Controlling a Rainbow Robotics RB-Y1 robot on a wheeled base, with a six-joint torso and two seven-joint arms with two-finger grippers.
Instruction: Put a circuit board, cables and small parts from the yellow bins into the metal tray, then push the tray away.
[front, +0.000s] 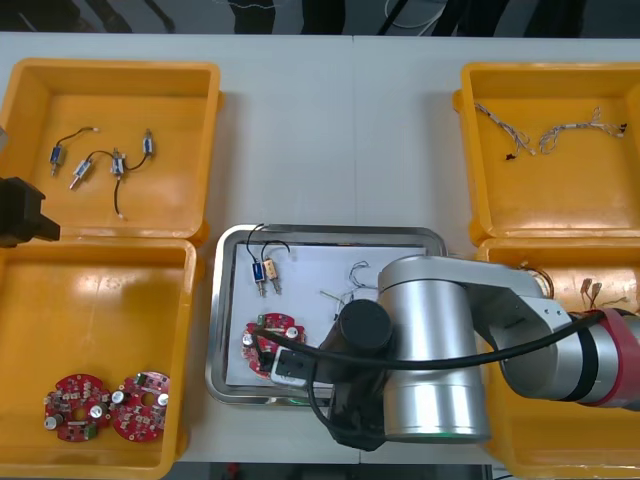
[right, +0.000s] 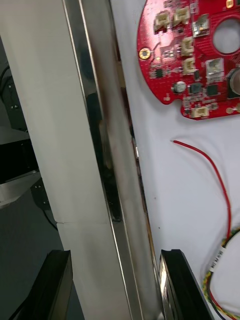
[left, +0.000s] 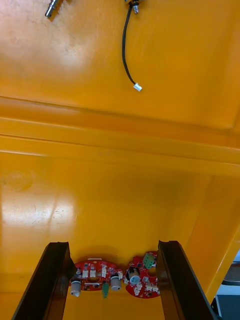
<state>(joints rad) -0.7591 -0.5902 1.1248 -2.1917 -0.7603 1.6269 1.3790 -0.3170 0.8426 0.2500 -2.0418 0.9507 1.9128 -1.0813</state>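
The right gripper (right: 114, 257) is straddling the near rim of the metal tray (right: 100, 130), its fingers spread wide, one outside and one inside, clamping nothing. Just beyond, a red circuit board (right: 192, 55) is lying on the tray's white floor beside a red and yellow cable (right: 220, 260), with small metal parts (front: 265, 272) farther back. At left, the left gripper (left: 114, 246) is hovering over the yellow bins (front: 100, 300), fingers apart and empty.
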